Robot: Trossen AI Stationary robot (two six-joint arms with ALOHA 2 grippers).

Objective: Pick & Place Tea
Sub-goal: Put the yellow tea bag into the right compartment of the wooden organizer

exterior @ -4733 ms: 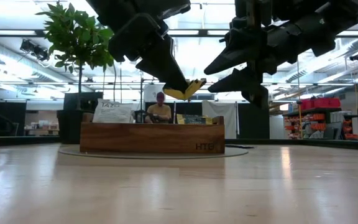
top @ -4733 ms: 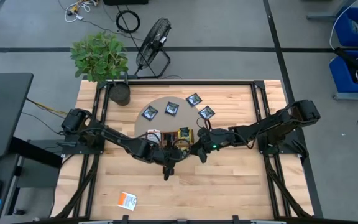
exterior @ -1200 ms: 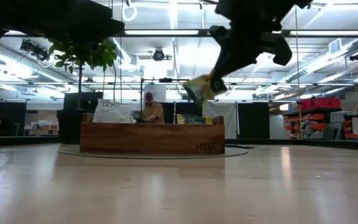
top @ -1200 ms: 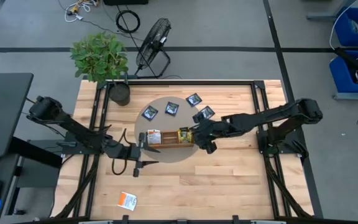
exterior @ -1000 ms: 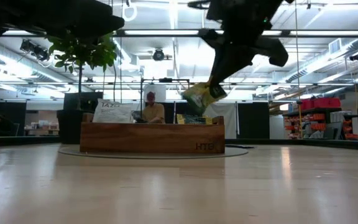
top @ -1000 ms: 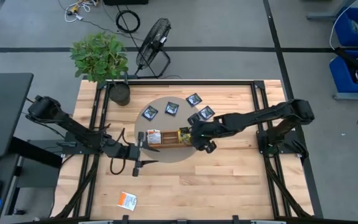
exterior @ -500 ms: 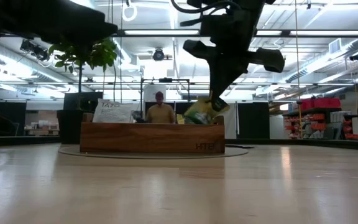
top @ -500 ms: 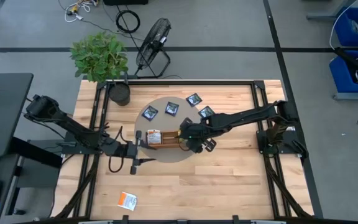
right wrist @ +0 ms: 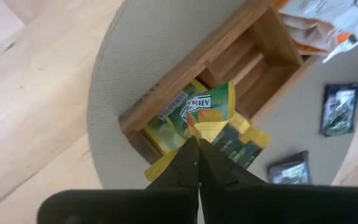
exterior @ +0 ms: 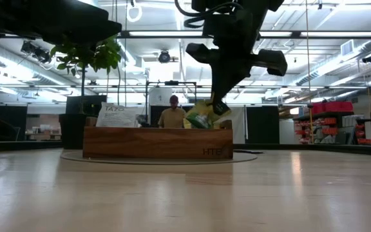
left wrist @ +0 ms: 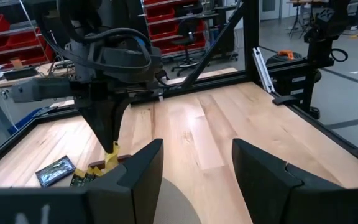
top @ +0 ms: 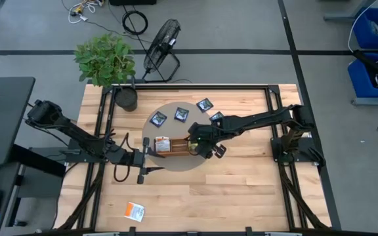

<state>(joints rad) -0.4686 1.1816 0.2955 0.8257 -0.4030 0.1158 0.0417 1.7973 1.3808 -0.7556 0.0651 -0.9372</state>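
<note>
A long wooden tray (top: 173,145) lies on a round grey mat (top: 176,128). My right gripper (right wrist: 197,157) is shut on a yellow-green tea sachet (right wrist: 209,114) over the tray's right end compartment, where more yellow-green sachets (right wrist: 166,130) lie. In the low view that sachet (exterior: 201,116) hangs at the height of the tray's top edge. Orange-and-white sachets (top: 163,142) fill the tray's left part. Several dark navy sachets (top: 181,115) lie flat on the mat beyond the tray. My left gripper (left wrist: 194,168) stands open and level, left of the tray, holding nothing. My right gripper pinches the yellow-green sachet by its yellow upper edge (right wrist: 207,132) between the two fingertips. The fingers come from above, slanting down. The sachet hangs tilted below them over the end compartment; whether it touches the sachets there I cannot tell.
A potted plant (top: 125,97) stands at the table's far left corner, a fan (top: 161,47) on the floor behind it. One orange-and-white sachet (top: 134,210) lies near the front edge. A person (exterior: 172,116) sits beyond the table. Bare wood (top: 241,190) spreads at the front right.
My right gripper has gone toward the table's left edge, rolling its wrist and shutting. The yellow-green sachet now hangs from it at the tray's top edge, over the right end compartment.
</note>
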